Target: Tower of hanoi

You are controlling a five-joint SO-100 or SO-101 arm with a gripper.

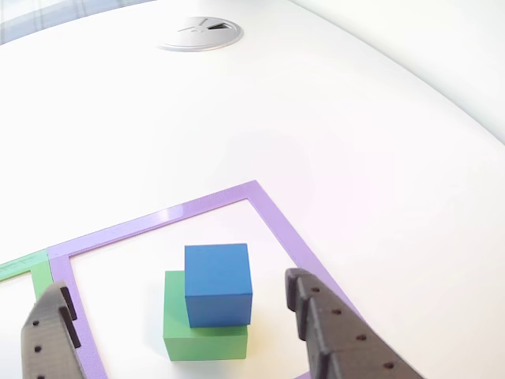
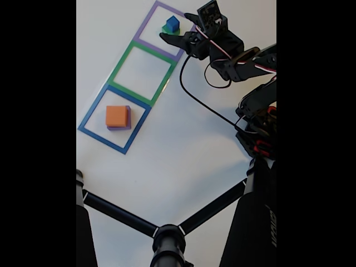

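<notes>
The blue cube [image 1: 218, 284] sits on the green block [image 1: 205, 328] inside the purple square [image 1: 272, 213] on the counter [image 1: 237, 118]. To lift it cleanly, I'd lower the claw [image 1: 181, 316] squarely over blue alone and clear of green. The claw is spread wide, flanking the stack, touching and holding nothing.

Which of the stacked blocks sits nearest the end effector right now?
The blue block, on the green block in the purple square; the end effector is open around it. The orange block sits far off.
</notes>
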